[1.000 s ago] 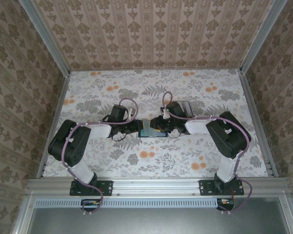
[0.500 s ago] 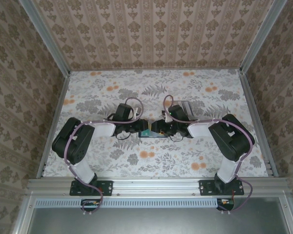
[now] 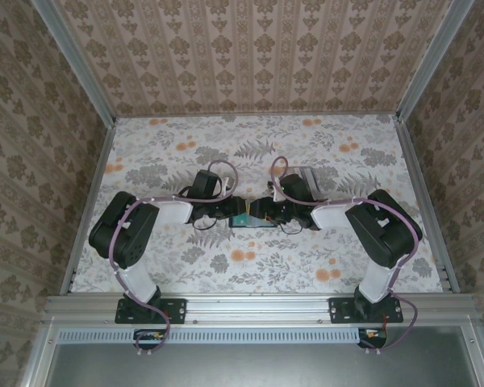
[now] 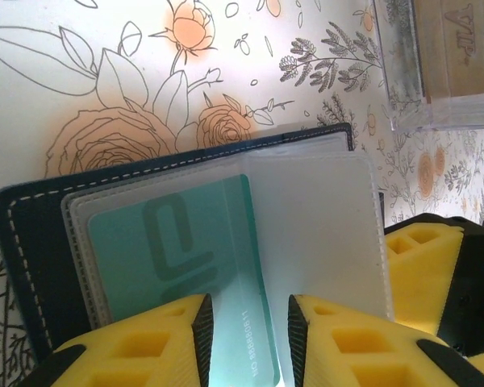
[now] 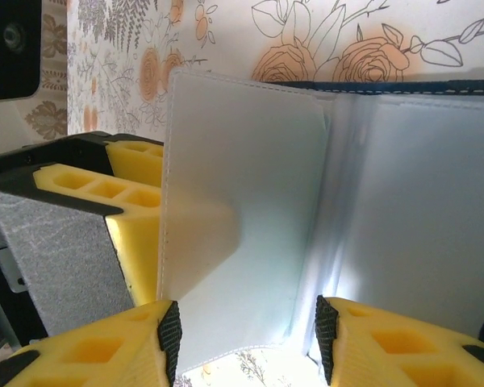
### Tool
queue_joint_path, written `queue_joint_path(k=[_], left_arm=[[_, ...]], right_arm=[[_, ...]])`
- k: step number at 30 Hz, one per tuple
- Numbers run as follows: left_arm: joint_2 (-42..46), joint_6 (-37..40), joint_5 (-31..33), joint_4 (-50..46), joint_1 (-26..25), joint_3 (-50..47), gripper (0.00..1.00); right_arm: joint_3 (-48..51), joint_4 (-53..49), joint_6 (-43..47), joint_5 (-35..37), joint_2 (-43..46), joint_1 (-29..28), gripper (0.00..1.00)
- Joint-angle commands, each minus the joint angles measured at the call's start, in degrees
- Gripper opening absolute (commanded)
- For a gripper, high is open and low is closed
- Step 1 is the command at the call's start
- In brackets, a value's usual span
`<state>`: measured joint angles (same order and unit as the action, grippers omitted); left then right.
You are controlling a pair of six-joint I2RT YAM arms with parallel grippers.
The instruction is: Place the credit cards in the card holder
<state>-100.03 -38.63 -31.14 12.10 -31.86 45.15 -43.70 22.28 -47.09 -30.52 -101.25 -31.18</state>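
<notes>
Two grippers meet at the middle of the worktop (image 3: 250, 145). The left gripper (image 4: 246, 339), jaws apart, sits over the teal credit card (image 4: 169, 250) sleeved in the open navy card holder (image 4: 32, 242). The right gripper (image 5: 244, 343), jaws also apart, straddles a raised translucent leaf (image 5: 242, 161). A clear plastic box (image 4: 436, 72) stands beyond.

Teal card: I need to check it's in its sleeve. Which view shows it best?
Left wrist: the teal card lies large at lower left, under a clear sleeve of the holder. The top view gives a small teal patch; the right wrist faces frosted sleeves.
</notes>
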Motion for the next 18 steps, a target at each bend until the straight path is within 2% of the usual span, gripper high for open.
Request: queue_joint_path(k=[1, 8, 12, 18], left_arm=[[-0.6, -1.0, -0.4, -0.5, -0.4, 1.3, 0.33], [-1.5, -1.7, 0.1, -0.7, -0.5, 1.7, 0.30], [-1.0, 0.4, 4.5, -6.2, -1.5, 3.7, 0.26], [-1.1, 0.8, 4.2, -7.2, -1.7, 4.9, 0.25]], right_arm=[[0.5, 2.0, -0.5, -1.9, 2.6, -0.2, 0.51], [2.3, 4.0, -0.6, -1.9, 3.7, -0.3, 0.54], [2.8, 1.1, 2.5, 0.1, 4.7, -0.5, 0.54], [2.9, 0.5, 3.1, 0.1, 4.6, -0.5, 0.53]])
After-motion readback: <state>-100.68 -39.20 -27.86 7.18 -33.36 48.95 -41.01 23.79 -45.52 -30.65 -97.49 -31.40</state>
